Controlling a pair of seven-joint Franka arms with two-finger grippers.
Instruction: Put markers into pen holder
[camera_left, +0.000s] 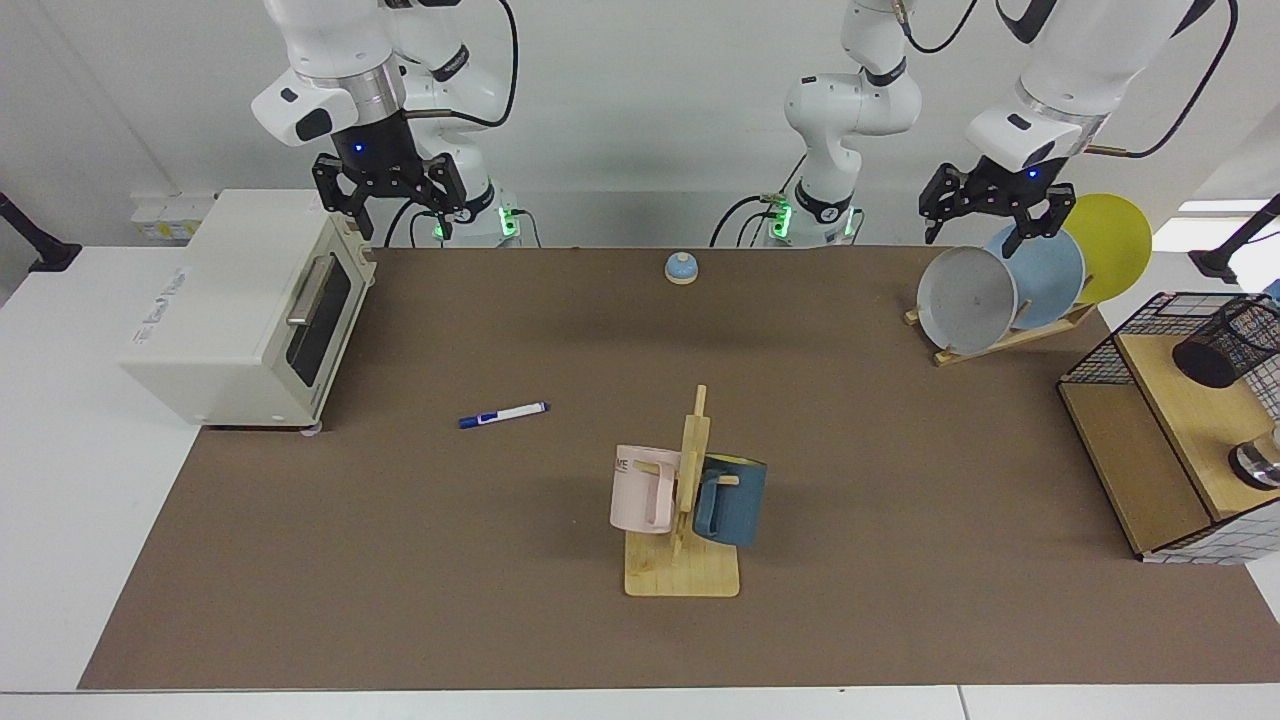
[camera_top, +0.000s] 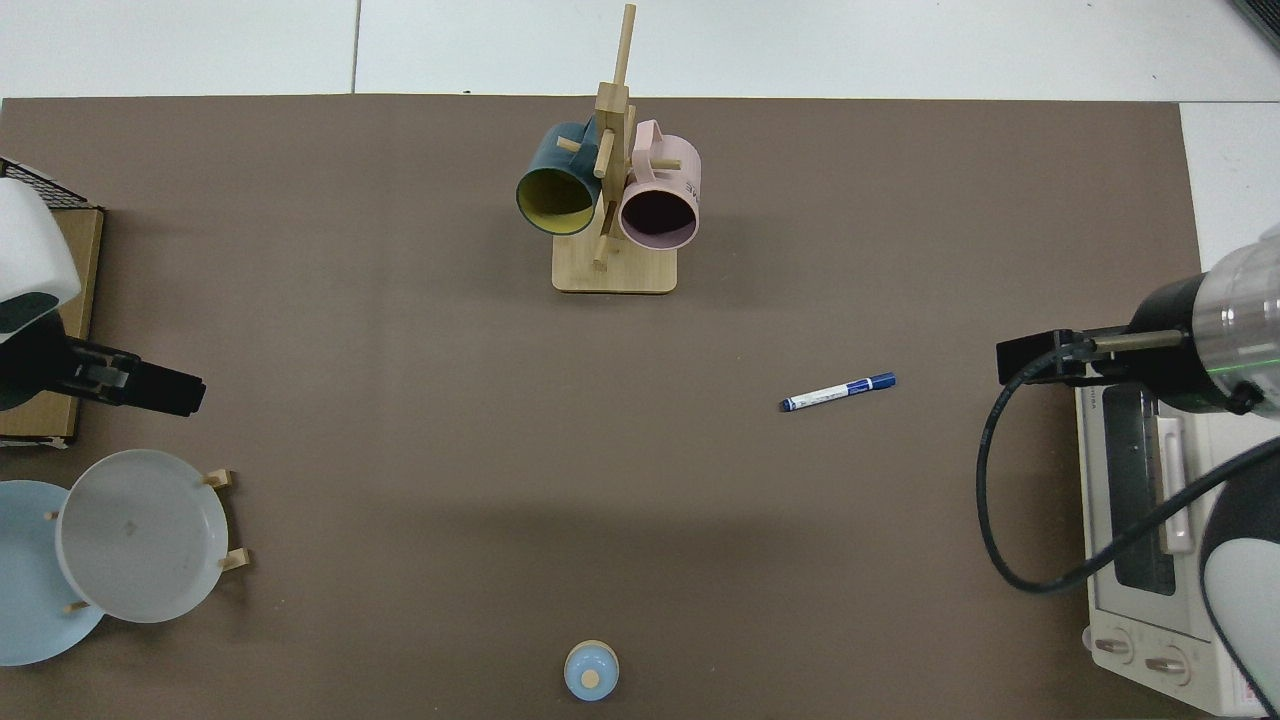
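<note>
The marker (camera_left: 503, 414), white-barrelled with a dark blue cap, lies flat on the brown mat left of centre; the top view shows the marker (camera_top: 838, 392) alone on the mat. The pen holder (camera_left: 1228, 345), a black mesh cup, stands upright on the upper wooden shelf at the far right; the top view does not show it. My right gripper (camera_left: 400, 225) hangs open above the toaster oven's back corner, far behind the marker. Over the plate rack, my left gripper (camera_left: 975, 238) is open and empty, some way left of the holder.
A cream toaster oven (camera_left: 250, 310) stands at the left. A wooden mug rack (camera_left: 683, 570) with a pink and a blue mug stands front of centre. A plate rack (camera_left: 1010, 335) holds three plates. A wire basket with wooden shelves (camera_left: 1130, 440) fills the right edge. A small bell (camera_left: 681, 267) sits at the back.
</note>
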